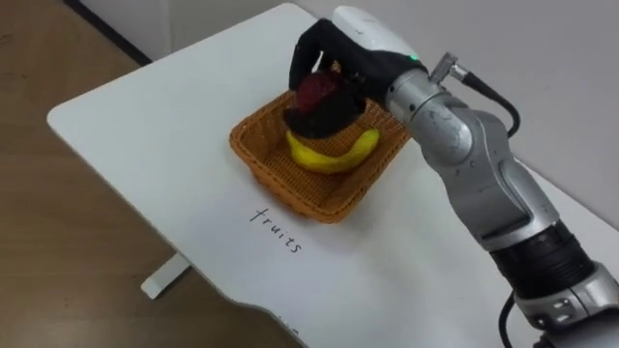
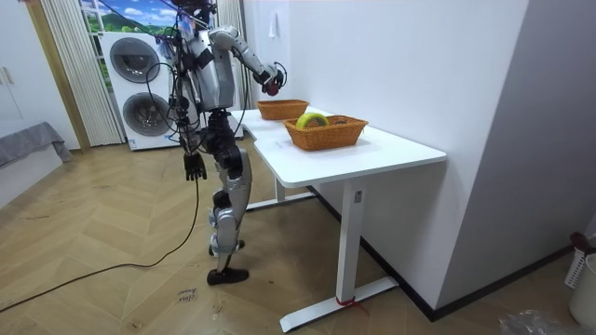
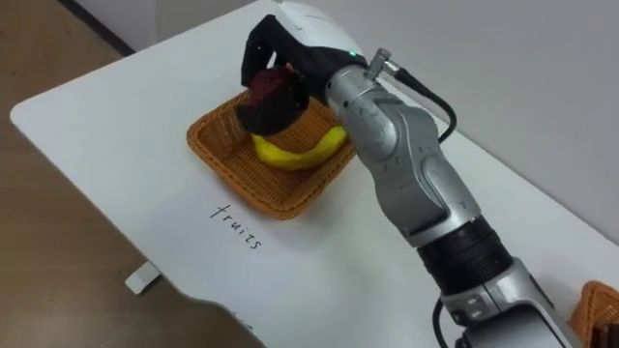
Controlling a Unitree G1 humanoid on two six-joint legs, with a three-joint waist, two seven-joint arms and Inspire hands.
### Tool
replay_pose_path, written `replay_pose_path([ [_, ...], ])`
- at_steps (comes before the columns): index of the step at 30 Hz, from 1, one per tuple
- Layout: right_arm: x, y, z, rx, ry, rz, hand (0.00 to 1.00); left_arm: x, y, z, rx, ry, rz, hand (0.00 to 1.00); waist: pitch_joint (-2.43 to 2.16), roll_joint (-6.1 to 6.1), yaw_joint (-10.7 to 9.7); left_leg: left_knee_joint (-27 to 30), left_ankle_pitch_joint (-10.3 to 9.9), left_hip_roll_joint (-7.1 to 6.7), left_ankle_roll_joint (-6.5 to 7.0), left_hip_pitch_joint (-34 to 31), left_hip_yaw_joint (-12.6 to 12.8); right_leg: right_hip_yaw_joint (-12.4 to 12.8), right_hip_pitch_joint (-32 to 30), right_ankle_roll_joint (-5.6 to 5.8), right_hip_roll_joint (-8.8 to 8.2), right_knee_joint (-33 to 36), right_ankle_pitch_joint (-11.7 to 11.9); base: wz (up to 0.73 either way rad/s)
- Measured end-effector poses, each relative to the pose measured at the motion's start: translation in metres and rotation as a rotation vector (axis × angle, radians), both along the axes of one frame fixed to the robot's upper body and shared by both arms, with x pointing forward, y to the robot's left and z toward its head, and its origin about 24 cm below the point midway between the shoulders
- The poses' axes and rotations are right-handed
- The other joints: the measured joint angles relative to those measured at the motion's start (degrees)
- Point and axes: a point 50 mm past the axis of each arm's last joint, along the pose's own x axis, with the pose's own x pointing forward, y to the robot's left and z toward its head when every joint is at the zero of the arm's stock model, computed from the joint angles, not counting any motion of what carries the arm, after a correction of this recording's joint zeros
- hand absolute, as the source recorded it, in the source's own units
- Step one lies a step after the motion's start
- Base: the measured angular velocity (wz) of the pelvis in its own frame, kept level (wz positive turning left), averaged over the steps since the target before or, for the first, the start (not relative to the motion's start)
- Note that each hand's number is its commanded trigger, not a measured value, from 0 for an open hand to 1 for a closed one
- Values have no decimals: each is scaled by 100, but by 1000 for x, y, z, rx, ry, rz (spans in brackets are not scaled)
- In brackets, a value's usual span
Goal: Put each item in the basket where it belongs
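Note:
A wicker basket [image 1: 259, 159] stands on the white table [image 1: 145, 126], with the handwritten word "fruits" [image 1: 278, 230] in front of it. A yellow banana [image 1: 334, 153] lies inside. My right hand [image 1: 311, 48] hovers just over the basket, its dark fingers curled round a dark red fruit [image 1: 314, 92] held above the banana. In the room view I stand at the table's long side with the right arm stretched over the far basket [image 2: 282, 109]. My left hand [image 2: 194, 167] hangs at my side with its fingers relaxed.
A second wicker basket [image 2: 326, 132] holding a yellow-green thing [image 2: 313, 118] stands nearer the room camera on the same table. Its corner [image 3: 595, 300] shows at my lower right. Washing machines [image 2: 140, 88] stand behind me. A wall runs along the table's far side.

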Motion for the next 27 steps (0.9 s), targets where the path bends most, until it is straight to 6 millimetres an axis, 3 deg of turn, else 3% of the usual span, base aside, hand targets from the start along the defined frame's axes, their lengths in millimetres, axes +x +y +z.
replay_pose_path([
  [1, 1, -1, -2, 5, -7, -12, 69, 0, 0, 0, 1, 2, -1, 0, 12, 16, 13, 15, 0, -2, 0, -14, -5, -5, -1, 0, -3, 0, 0, 8],
  [2, 3, -3, -4, 9, -11, -26, 30, -1, 0, 0, -1, 3, 1, 0, 25, 33, 24, 23, 0, -5, 0, -36, -17, -3, -10, 0, -2, 0, 0, 6],
  [3, 3, -4, -5, 10, -11, -33, 11, -1, 0, 0, -2, 4, 0, 0, 31, 42, 24, 38, -1, -10, 0, -51, -25, -4, -15, 0, -4, 0, 0, 6],
  [4, 5, -5, -7, 12, -11, -48, 0, -1, -1, -1, -5, 5, -3, 0, 49, 69, 24, 50, -2, -20, 1, -66, -41, -6, -18, 0, -7, 0, 0, 5],
  [15, 10, -9, -29, -17, 27, -99, 0, 4, -5, 0, -27, 12, -48, 0, 29, 153, 162, 142, -2, -62, 2, -152, -68, -120, -56, 1, -36, -6, 0, 1],
  [20, 10, -9, -29, -7, 13, -105, 0, 4, -7, -1, -30, 25, -68, 0, -24, 249, 152, 144, -1, -61, 3, -143, -36, -123, -41, 1, -38, -6, 0, -4],
  [27, 10, -10, -27, 29, 13, -106, 0, 4, -6, 0, -25, 34, -74, 0, -50, 234, 8, 199, 2, -68, 0, -164, -20, -133, -44, 1, -42, 4, -1, -2],
])
